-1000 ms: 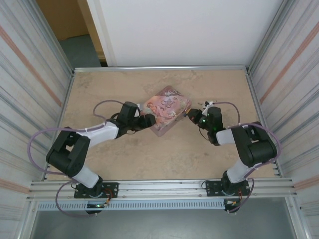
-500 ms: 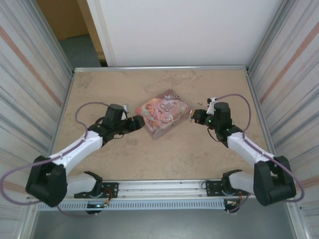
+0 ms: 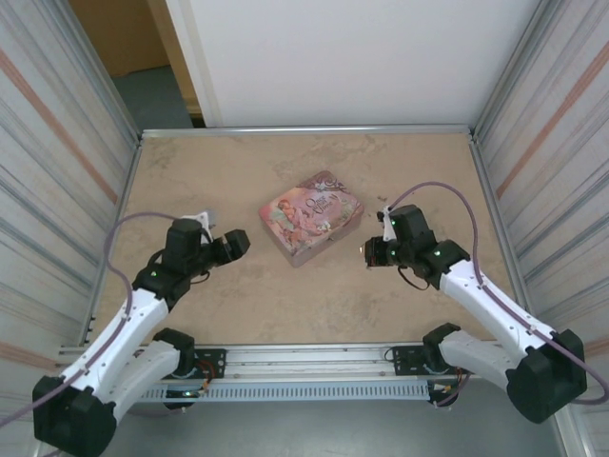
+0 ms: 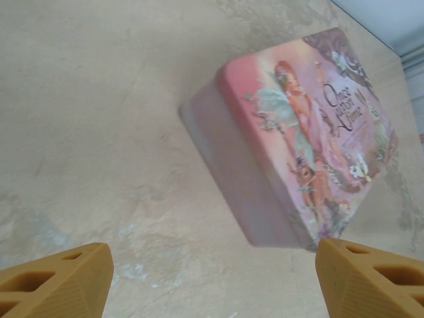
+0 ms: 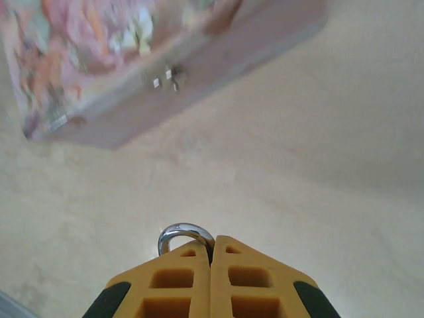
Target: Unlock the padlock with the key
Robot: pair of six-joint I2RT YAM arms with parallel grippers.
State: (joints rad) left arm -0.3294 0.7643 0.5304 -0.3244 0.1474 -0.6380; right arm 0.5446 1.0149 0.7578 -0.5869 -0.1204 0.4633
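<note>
**Overhead:** two arms flank a closed pink illustrated tin [image 3: 312, 215] that lies skewed near the middle of the marbled beige bench [image 3: 409, 162]. The left end effector [image 3: 235, 244] sits near the tin's left corner and the right end effector [image 3: 367, 252] sits off its right side. Neither touches the tin. From this height both tips are dark blurs, and how they stand cannot be read.

**Left wrist camera:** its orange fingers [image 4: 59, 281] are spread wide at the bottom corners of the frame, with bare bench between them. The tin's fairy-tale lid and one short side wall lie ahead. Both fingers are cut off by the lower edge of the frame.

**Right wrist camera:** its fingers are pressed together, pinching the padlock [image 5: 184, 228]. A thin bright metal shackle arches out above the fingertip on the picture's left, and one end runs into the seam between the pads. The padlock's body is hidden behind the fingers, so its colour and keyhole cannot be made out. Beyond, out of focus, the tin's front wall carries a small metal hasp [image 5: 165, 78], well apart from the shackle. That detail is too small to find from overhead.
</note>
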